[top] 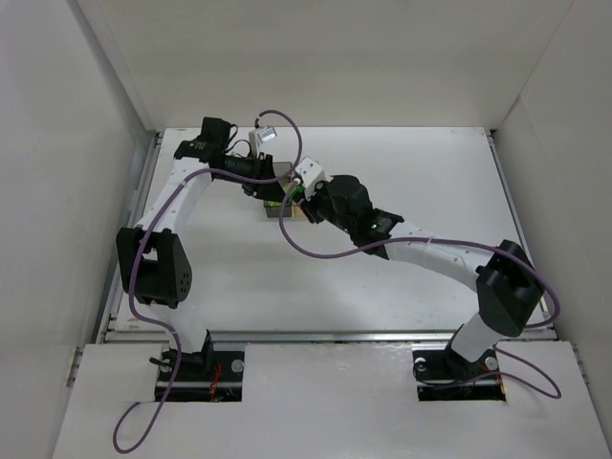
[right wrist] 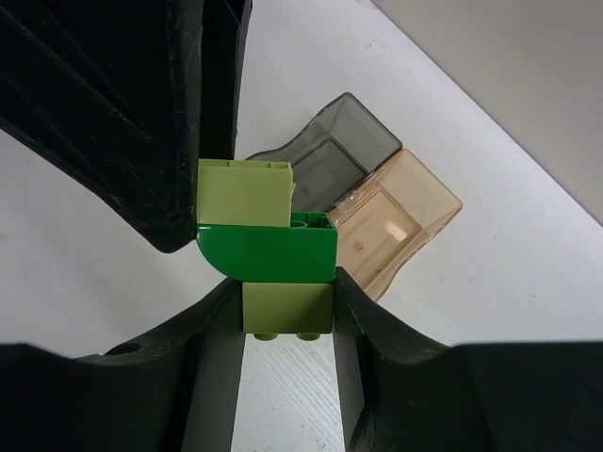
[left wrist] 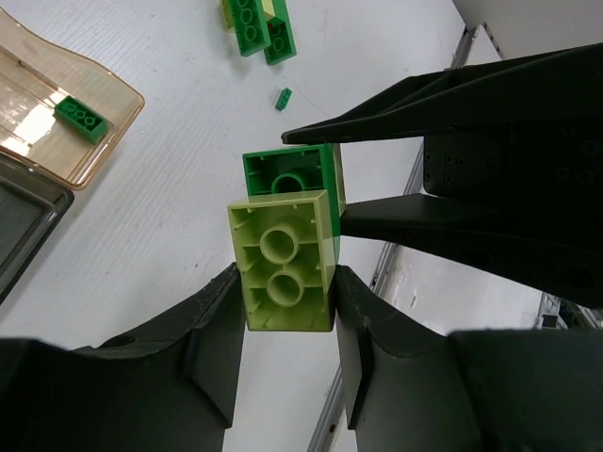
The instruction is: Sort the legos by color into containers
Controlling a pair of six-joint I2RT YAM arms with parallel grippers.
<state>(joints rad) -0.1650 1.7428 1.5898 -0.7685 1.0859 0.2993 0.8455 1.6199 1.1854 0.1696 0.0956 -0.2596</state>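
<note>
A small stack of legos hangs between my two grippers above the table: a pale yellow lego (left wrist: 283, 264), a green lego (right wrist: 268, 254) in the middle, and a second pale yellow lego (right wrist: 287, 306). My left gripper (left wrist: 285, 282) is shut on the first pale yellow lego. My right gripper (right wrist: 287, 292) is shut on the second. In the top view the two grippers meet at the table's middle back (top: 287, 186). Below lie the joined containers: the amber one (left wrist: 113, 122) holds a green lego (left wrist: 80, 118), and the smoky grey one (right wrist: 344, 122) is beside it.
Loose green and pale yellow legos (left wrist: 259, 28) and a tiny green piece (left wrist: 283, 97) lie on the white table beyond the containers. White walls close in the table on three sides. A metal rail (left wrist: 396, 254) runs along the table's edge.
</note>
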